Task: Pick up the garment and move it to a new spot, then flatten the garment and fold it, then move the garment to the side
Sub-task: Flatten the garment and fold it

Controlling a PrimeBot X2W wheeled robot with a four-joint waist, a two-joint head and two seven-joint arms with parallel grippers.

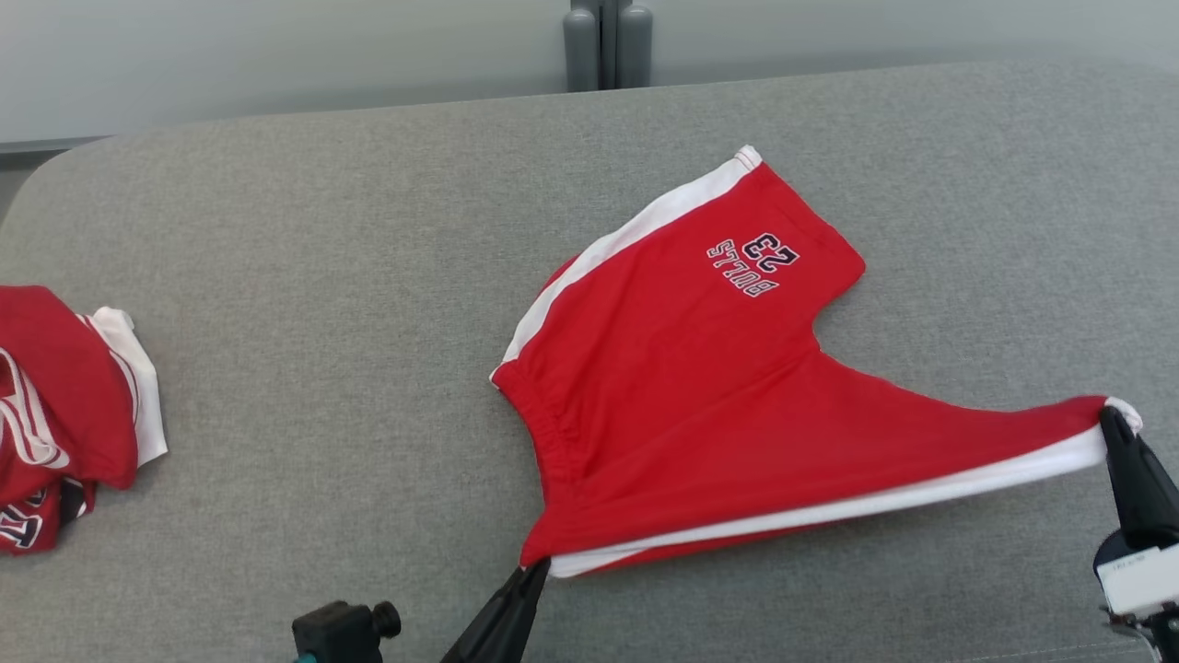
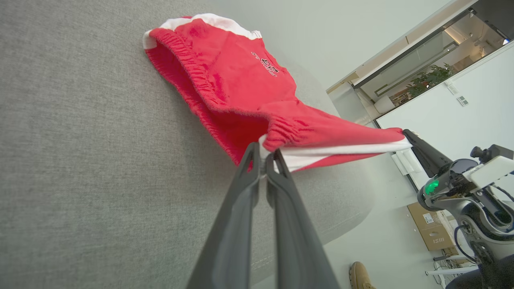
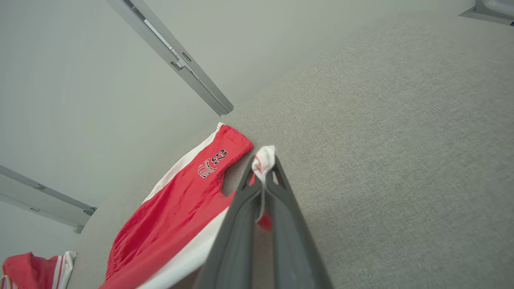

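Our left tool (image 1: 538,565) is clenched on the waistband corner of the red shorts (image 1: 682,387), near the front edge of the bench (image 1: 322,276). Our right tool (image 1: 1111,419) is pinched tight on the hem of one leg by the right edge, with white trim poking past the fingertips. Both arms reach in low from the front, and the near side of the shorts is taut between them. The other leg lies flat toward the far edge. A pile of red clothes (image 1: 64,405) sits at the left edge.
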